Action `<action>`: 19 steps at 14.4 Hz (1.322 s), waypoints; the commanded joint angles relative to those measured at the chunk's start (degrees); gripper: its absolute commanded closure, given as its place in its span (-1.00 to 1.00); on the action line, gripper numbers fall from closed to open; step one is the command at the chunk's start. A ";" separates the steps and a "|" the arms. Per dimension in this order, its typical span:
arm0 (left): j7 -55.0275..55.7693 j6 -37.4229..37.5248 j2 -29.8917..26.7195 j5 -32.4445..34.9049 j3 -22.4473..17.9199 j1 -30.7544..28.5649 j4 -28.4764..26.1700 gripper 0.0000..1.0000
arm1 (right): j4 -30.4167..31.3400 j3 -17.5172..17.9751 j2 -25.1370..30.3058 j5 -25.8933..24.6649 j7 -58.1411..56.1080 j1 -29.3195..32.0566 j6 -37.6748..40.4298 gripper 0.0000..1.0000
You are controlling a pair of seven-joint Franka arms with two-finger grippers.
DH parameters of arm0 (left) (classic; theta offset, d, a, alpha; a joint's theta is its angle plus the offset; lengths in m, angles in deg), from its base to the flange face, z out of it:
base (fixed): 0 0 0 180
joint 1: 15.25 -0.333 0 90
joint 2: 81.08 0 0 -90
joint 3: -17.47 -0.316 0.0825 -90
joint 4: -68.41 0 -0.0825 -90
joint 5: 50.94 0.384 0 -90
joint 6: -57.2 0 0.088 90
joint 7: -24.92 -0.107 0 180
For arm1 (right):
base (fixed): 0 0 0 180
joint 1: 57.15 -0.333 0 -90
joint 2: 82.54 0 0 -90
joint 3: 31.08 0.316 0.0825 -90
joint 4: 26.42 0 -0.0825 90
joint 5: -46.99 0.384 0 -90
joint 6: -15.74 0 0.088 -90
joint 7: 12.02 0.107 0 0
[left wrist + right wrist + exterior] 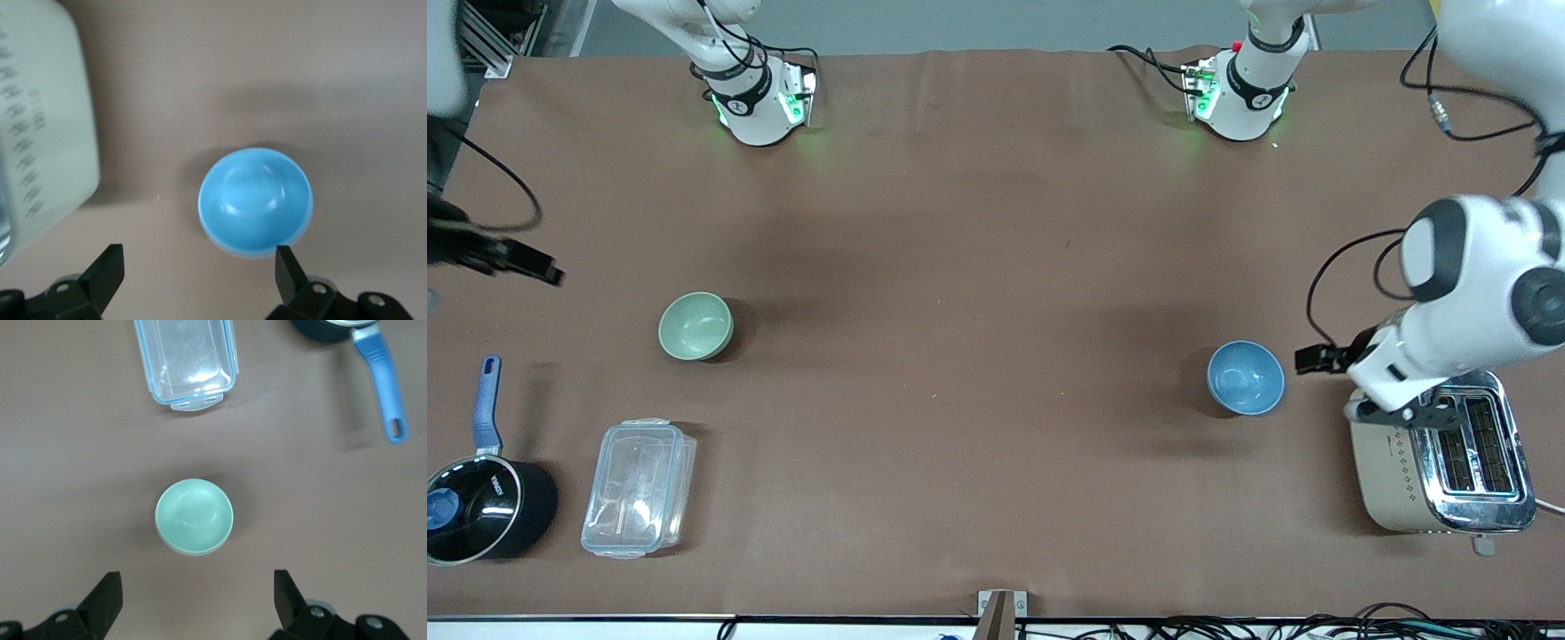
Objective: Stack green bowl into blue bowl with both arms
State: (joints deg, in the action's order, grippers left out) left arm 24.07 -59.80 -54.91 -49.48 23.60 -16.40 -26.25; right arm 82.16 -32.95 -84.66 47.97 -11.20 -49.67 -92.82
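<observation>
The green bowl [695, 326] sat upright on the brown table [960, 267] toward the right arm's end, apart from everything, with a clear plastic box [639, 488] and a black saucepan [479, 507] nearer the front camera than it. The blue bowl [1246, 377] sat upright toward the left arm's end, just beside a toaster [1440, 462]. The two bowls lay well apart. The right gripper [197, 597] hung in the air near the green bowl, its fingers [107, 593] spread wide and holding nothing. The left gripper [200, 273] hung near the blue bowl and toaster, its fingers [288, 267] also spread wide and empty.
</observation>
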 commanded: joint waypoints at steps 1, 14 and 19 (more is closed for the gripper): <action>0.41 -7.69 2.65 1.26 0.12 -0.08 -4.56 -1.00 | 16.00 0.37 2.31 0.25 -2.31 1.57 -17.49 -1.00; 0.32 -7.98 9.78 0.56 0.20 0.88 -1.94 0.99 | 28.70 0.46 -12.37 0.25 -4.42 2.98 -48.93 -0.42; 10.12 -5.61 9.07 -1.28 8.44 1.93 0.70 0.99 | 30.55 0.46 -13.96 0.60 -3.47 3.07 -54.57 0.46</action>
State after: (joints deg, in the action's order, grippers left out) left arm 28.64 -67.28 -45.94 -49.72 27.91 -15.35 -27.32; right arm 111.28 -32.88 -98.81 47.99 -15.47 -46.91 -145.59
